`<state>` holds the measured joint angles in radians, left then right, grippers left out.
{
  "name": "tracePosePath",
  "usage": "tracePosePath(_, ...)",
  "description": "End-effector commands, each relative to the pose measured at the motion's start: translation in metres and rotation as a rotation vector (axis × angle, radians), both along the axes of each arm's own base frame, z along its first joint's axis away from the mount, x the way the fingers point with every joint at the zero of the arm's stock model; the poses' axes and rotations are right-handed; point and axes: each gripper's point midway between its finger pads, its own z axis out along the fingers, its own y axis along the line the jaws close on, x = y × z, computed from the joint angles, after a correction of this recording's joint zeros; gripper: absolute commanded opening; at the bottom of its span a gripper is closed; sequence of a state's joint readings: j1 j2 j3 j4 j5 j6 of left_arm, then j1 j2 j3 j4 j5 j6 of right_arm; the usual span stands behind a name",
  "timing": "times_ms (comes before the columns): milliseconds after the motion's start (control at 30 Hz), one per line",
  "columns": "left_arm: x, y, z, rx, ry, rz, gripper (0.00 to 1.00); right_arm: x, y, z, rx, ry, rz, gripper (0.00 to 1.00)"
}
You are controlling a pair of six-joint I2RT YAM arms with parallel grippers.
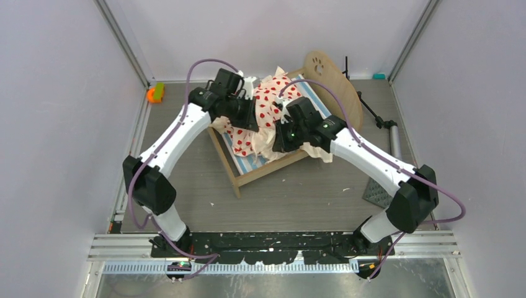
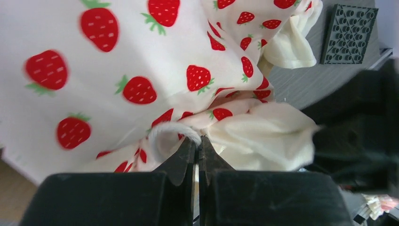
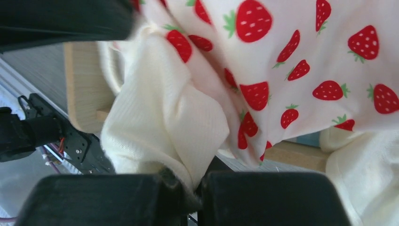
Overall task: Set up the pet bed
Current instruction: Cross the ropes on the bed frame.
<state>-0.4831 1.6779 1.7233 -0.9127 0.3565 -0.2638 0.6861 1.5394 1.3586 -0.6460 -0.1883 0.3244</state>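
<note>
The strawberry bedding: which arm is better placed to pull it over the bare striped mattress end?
Probably right. The right gripper is shut on the cream ruffle, on the near side of the pet bed, beside the bare striped mattress. The left gripper pinches a bunched fold of bedding on the far side.

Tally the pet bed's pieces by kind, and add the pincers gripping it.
wooden frame: 1
striped mattress: 1
strawberry-print bedding: 1
left pincer and right pincer, both shut on the bedding: 2
Total: 5
</note>
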Motion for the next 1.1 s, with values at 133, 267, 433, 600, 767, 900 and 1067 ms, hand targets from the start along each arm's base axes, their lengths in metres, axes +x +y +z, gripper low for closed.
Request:
tracePosePath(133, 0.005, -0.06, -0.03, -0.065, 0.067, -0.054, 0.0, -0.002, 0.004, 0.034, 0.109, -0.109, 0.012, 0.03)
tracePosePath(267, 0.022, -0.067, -0.055, -0.033, 0.089, -0.014, 0.0, -0.008, 0.004, 0.036, 0.121, -0.106, 0.032, 0.03)
tracePosePath(433, 0.05, -0.07, -0.069, 0.035, 0.073, 0.026, 0.0, -0.011, 0.004, 0.048, 0.146, -0.13, 0.049, 0.03)
tracePosePath(600, 0.082, -0.065, -0.067, 0.056, 0.054, 0.084, 0.0, -0.013, 0.002, 0.056, 0.156, -0.147, 0.048, 0.03)
tracePosePath(767, 0.102, -0.04, -0.064, 0.086, 0.032, 0.158, 0.0, -0.01, 0.009, 0.059, 0.19, -0.144, 0.048, 0.03)
tracePosePath(900, 0.107, -0.017, -0.062, 0.107, 0.022, 0.201, 0.0, -0.005, 0.027, 0.067, 0.255, -0.114, 0.065, 0.03)
tracePosePath(1067, 0.107, 0.009, -0.059, 0.109, 0.017, 0.236, 0.0, -0.011, 0.056, 0.082, 0.383, -0.052, 0.135, 0.0)
